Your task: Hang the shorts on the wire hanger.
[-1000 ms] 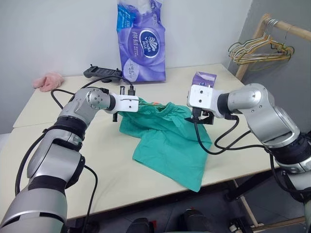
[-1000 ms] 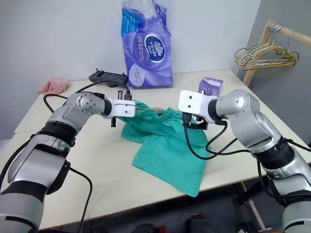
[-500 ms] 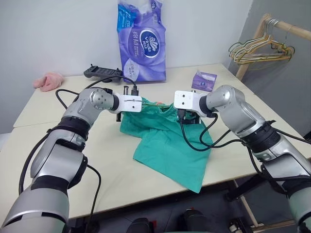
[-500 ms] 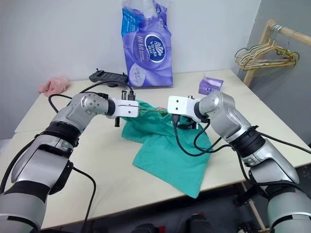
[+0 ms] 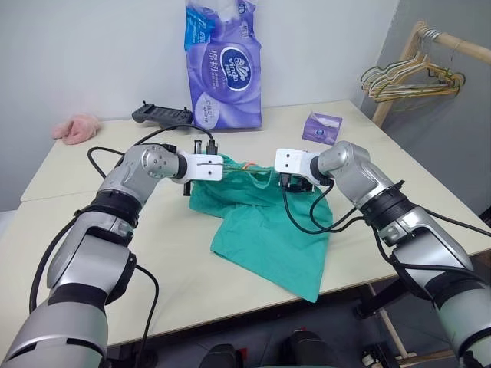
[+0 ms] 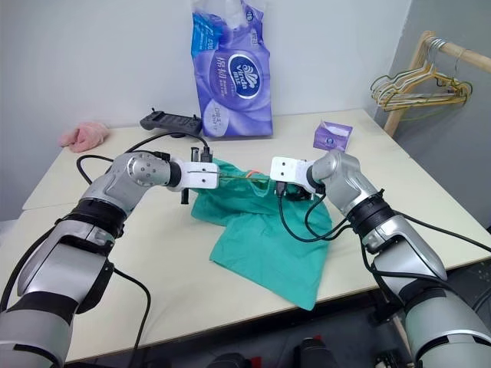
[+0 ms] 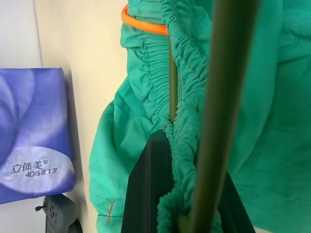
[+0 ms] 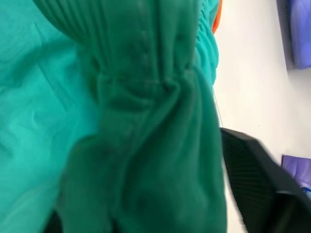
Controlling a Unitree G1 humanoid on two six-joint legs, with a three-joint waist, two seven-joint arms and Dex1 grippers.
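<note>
The shorts lie teal-green on the table, one leg trailing toward the near edge, the gathered waistband raised at the far end between the two grippers. The left wrist view gives what the head views cannot: the left gripper is clenched on the wire hanger, with waistband folds bunched against the wire and an orange loop on the cloth. In the right wrist view, bunched waistband sits against the right gripper, one black finger beside the cloth; whether it grips I cannot tell. Farther back stand a purple pack, a tissue box and a pink cloth.
</note>
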